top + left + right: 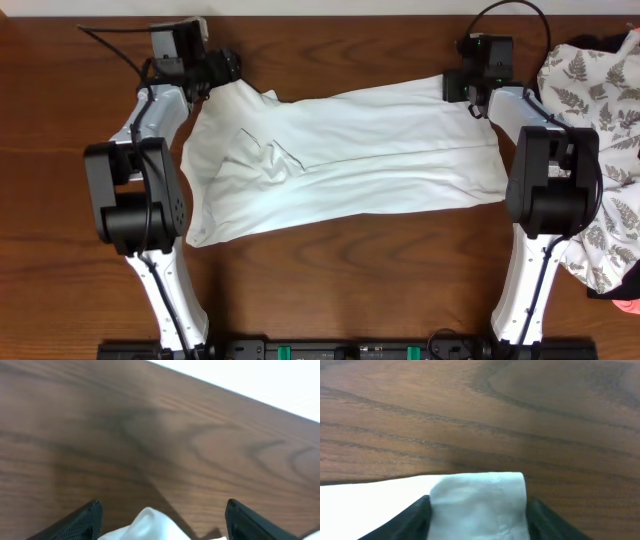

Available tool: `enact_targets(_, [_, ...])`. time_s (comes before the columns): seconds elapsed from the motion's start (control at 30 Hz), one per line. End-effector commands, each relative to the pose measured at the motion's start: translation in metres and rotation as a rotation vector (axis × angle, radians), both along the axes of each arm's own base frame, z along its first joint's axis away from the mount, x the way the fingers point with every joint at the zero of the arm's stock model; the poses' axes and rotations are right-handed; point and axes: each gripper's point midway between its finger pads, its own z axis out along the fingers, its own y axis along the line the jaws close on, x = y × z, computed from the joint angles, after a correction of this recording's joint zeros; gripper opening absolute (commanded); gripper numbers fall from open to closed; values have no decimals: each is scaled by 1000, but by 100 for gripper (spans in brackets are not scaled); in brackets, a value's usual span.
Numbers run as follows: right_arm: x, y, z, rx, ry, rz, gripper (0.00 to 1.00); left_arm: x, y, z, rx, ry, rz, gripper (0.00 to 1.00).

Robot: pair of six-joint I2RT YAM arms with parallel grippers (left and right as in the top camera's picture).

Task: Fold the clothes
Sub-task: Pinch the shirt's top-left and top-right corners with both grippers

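White shirt [350,160] flat in the middle of the counter [330,290], stretched left to right, creased and rumpled toward its left end. Right end effector [477,502] at the far right corner, closing on a hemmed fold between both fingers. Left end effector [162,506] at the far left corner, spread wide, a bump of cloth low between the fingers. Fern-print cloth [600,90] heaped at the counter's right edge, beyond the right arm.

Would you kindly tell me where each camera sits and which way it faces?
Overhead: above the brown wooden table, facing down on the plain white cotton T-shirt; left arm, right arm show.
Left wrist: on left arm, facing bare wood; left gripper shows.
Right wrist: on right arm, facing shirt hem; right gripper shows.
Shared: T-shirt, table.
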Motion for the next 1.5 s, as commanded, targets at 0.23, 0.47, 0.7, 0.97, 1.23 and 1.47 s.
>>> enact_targets(0.23, [-4,5,-12,1,33,19,33,2,4,-12,11,16,3,78])
enact_targets(0.47, [-4,5,-13,2,36,20,30,-1,3,-17,19,34,-9,77])
enact_targets(0.7, [-4,5,-13,2,36,20,32,-9,2,-23,40,66,-34,53])
enact_targets(0.97, [-4,5,-13,2,36,19,31,-15,8,-31,99,95,-46,28])
enact_targets(1.23, [-2,5,-11,1,24,20,2,-15,8,-29,103,89,-50,8])
enact_targets(1.47, [5,12,-3,30,-14,46,1,-12,13,-6,105,48,-40,6])
